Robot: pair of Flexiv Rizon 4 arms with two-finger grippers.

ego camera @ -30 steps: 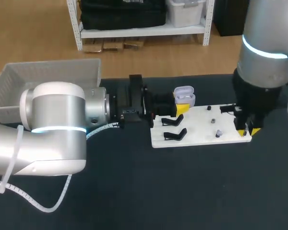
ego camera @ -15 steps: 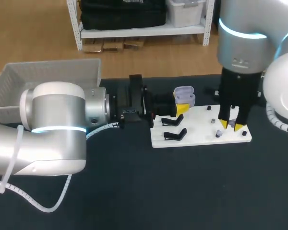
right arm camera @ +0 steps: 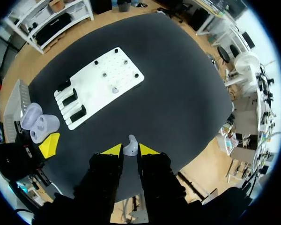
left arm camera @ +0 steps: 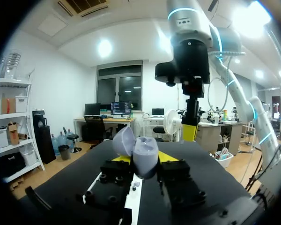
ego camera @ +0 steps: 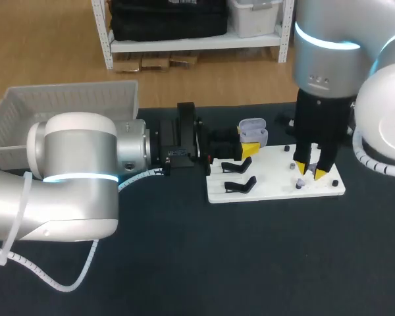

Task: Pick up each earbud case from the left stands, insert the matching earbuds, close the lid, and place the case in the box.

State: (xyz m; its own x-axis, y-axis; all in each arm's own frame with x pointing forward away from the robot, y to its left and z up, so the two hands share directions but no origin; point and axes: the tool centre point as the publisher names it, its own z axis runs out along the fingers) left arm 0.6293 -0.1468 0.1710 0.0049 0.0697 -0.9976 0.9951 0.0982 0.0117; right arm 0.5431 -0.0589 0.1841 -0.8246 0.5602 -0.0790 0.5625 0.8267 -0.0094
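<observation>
Two grippers, well apart: left gripper (ego camera: 248, 149) pinches open earbud case (ego camera: 253, 131) at far-left corner of white board (ego camera: 270, 189); right gripper (ego camera: 311, 172) pinches earbud (right arm camera: 130, 146) over board's right end.

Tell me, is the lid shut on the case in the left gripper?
No, the left gripper holds the earbud case with its lid swung open beside the base.
</observation>
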